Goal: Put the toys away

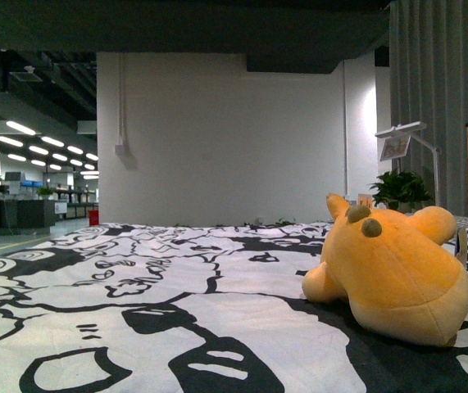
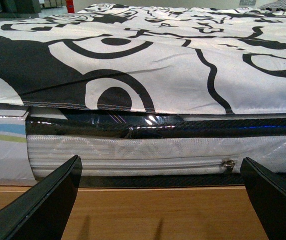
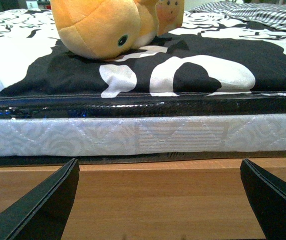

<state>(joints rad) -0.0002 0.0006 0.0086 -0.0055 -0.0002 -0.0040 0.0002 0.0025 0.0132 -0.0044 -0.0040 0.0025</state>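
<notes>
We count one orange plush toy (image 1: pixel 389 274) on the bed cover (image 1: pixel 135 311) at our 2 o'clock, its long axis roughly crosswise. The right fingers (image 3: pixel 42 205), spread wide below the mattress edge, have it at 11 o'clock. The left fingers (image 2: pixel 42 205), equally wide, face only cover, so the right arm is nearer.

Left fingers (image 2: pixel 40 207): two black wedges, broad at the base, narrowing toward 1 and 11 o'clock to blunt tips.
Right fingers (image 3: pixel 40 207): same black wedge pair, same taper.
Finish: matte, with a faint sheen along the edges; probably plastic, though dimness hides detail.
</notes>
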